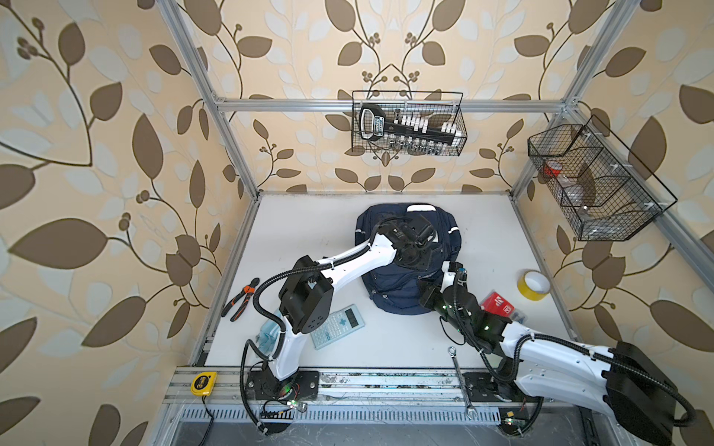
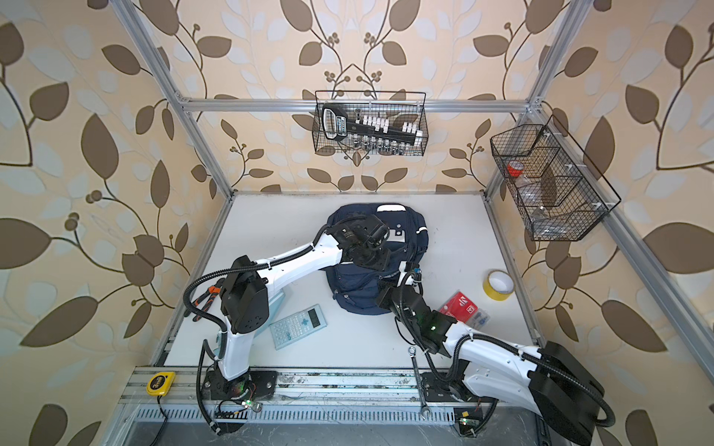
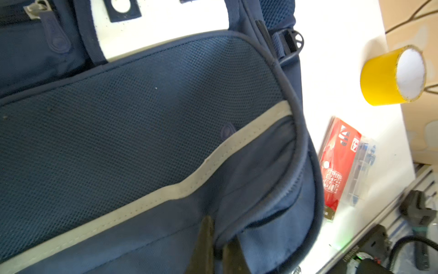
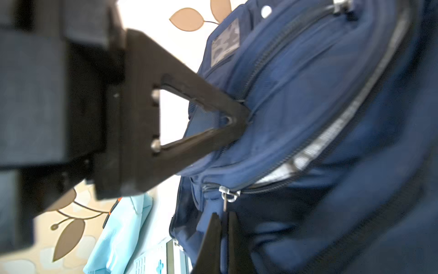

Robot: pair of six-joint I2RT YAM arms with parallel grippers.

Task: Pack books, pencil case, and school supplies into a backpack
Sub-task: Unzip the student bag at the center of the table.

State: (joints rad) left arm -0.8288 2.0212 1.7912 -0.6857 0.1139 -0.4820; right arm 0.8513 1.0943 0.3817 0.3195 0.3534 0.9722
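The navy backpack point(image 1: 390, 293) point(image 2: 359, 293) lies flat mid-table. My left gripper point(image 3: 219, 233) point(image 1: 423, 264) is shut on a fold of its front fabric. My right gripper point(image 4: 225, 215) point(image 1: 450, 270) is shut on a zipper pull point(image 4: 227, 195) at the backpack's point(image 4: 308, 95) near right side. The pale blue calculator point(image 1: 338, 326) point(image 2: 297, 326) lies in front of the bag. The pencil case point(image 1: 268, 336) point(image 4: 118, 237) is half hidden under my left arm. The clear plastic box with red label point(image 1: 498, 305) point(image 3: 341, 163) sits to the right. The books are out of view.
A yellow tape roll point(image 1: 533, 285) point(image 3: 391, 76) stands at the right edge and orange-handled pliers point(image 1: 241, 297) lie at the left edge. A wrench point(image 1: 459, 378) and a tape measure point(image 1: 203, 382) rest on the front rail. Wire baskets point(image 1: 407, 123) point(image 1: 595, 181) hang on the walls.
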